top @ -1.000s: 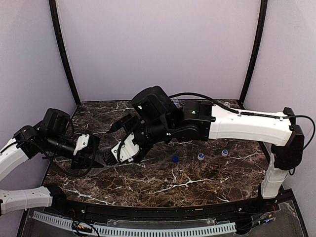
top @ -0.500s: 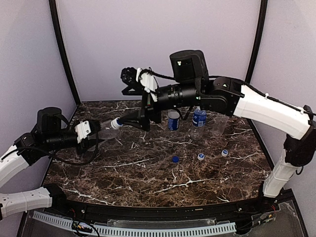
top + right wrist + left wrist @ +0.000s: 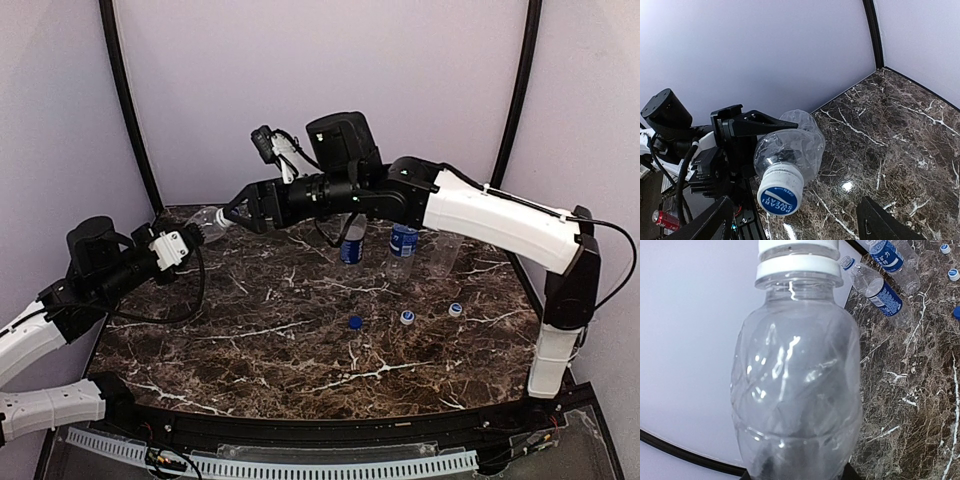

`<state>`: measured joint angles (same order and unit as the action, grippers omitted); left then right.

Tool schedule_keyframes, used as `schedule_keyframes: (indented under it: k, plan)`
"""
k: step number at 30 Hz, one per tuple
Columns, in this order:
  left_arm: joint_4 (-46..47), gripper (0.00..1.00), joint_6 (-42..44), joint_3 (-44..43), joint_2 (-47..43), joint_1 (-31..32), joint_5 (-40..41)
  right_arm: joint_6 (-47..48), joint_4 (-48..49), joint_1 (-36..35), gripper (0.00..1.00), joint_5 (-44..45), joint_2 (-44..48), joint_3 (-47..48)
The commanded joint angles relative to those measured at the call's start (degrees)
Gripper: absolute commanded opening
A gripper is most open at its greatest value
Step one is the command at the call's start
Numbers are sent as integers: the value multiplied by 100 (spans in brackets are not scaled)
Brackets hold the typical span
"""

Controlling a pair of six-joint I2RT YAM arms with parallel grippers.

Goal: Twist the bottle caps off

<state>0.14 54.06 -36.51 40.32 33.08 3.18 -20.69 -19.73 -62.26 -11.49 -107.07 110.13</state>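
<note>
My left gripper [image 3: 178,247] is shut on a clear unlabelled bottle [image 3: 207,226] and holds it in the air at the back left, neck toward the right arm. In the left wrist view the bottle [image 3: 795,380] fills the frame and hides the fingers. Its cap [image 3: 778,194] is on, white with a blue printed top. My right gripper [image 3: 238,212] is open. Its fingers [image 3: 705,225] stand wide on either side of the cap without touching it. Three loose caps lie on the table: dark blue [image 3: 354,322], white [image 3: 407,318], white [image 3: 455,310].
Two blue-labelled bottles [image 3: 350,243] [image 3: 403,240] and a clear one [image 3: 445,252] stand at the back right under the right arm. The table is dark marble [image 3: 300,370], with white walls and black corner posts [image 3: 130,110] close behind.
The left gripper has lifted the bottle up and back to the left. The right gripper has swung back and now faces the bottle's cap with its fingers spread.
</note>
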Motion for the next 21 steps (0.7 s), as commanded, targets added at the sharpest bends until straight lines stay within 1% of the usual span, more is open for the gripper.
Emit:
schedule_keyframes:
  k: [1,5,7,12,14,15,17,19,20,21]
  plan:
    - [446,11,289,100,44,45,252,-424,30,-115,83,320,-146,280]
    - [486,10,280,85,61,55,237,-402,-74,-115,70,362,-320,438]
    - [487,10,280,83,71,62,234,-397,-82,-109,66,247,-408,554]
    - [478,10,279,74,77,91,237,-375,-97,-99,53,112,-547,676]
    - [464,10,284,74,80,100,236,-354,-74,-93,43,56,-559,685]
    - [455,10,294,74,86,101,238,-349,-49,-90,35,21,-556,673]
    - [445,10,301,76,90,110,230,-340,-15,-86,24,-77,-560,642]
    - [416,10,279,74,90,118,206,-328,-16,-66,14,-268,-583,630]
    - [390,10,262,59,80,119,182,-280,-10,-57,5,-380,-572,602]
    - [238,10,227,44,67,120,53,-185,20,-39,0,-551,-539,553]
